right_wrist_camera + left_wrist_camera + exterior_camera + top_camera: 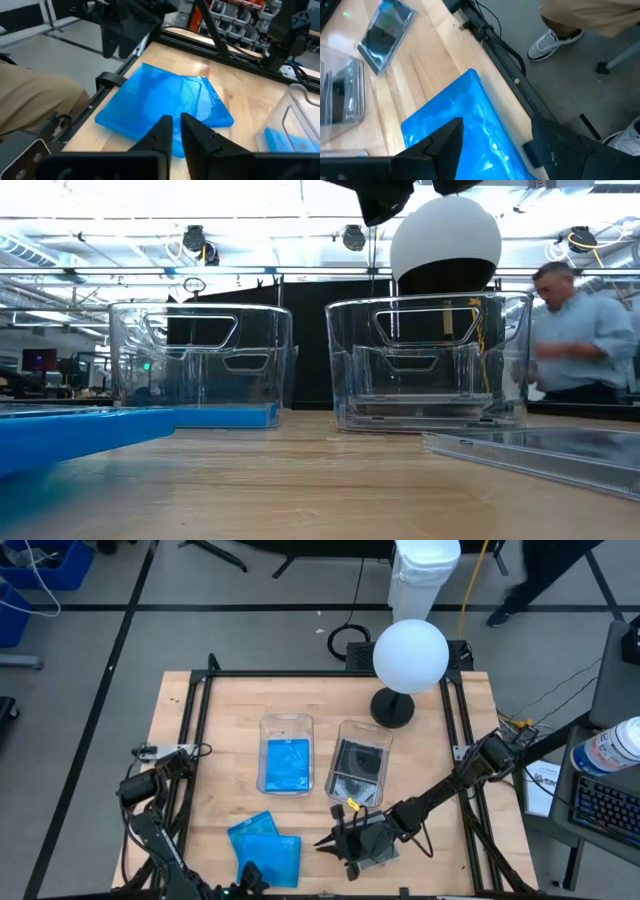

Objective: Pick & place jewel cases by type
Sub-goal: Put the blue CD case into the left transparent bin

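Blue jewel cases (265, 848) lie at the table's (230, 700) near edge under the spread-fingered left gripper (250, 878). Beside them, the right gripper (326, 841), pinched empty, hovers near a clear case (375, 852). Farther back, two bins (286, 753) hold more cases.

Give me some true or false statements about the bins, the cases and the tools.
1. The left bin holds a blue case. True.
2. The right bin is empty. False: a clear case lies in it.
3. Two blue cases lie on the table outside the bins. True.
4. The left tool is shut on a case. False: it is open over one of the loose blue cases.
5. The right tool is inside a bin. False: it is by a loose clear case near the table's front edge.
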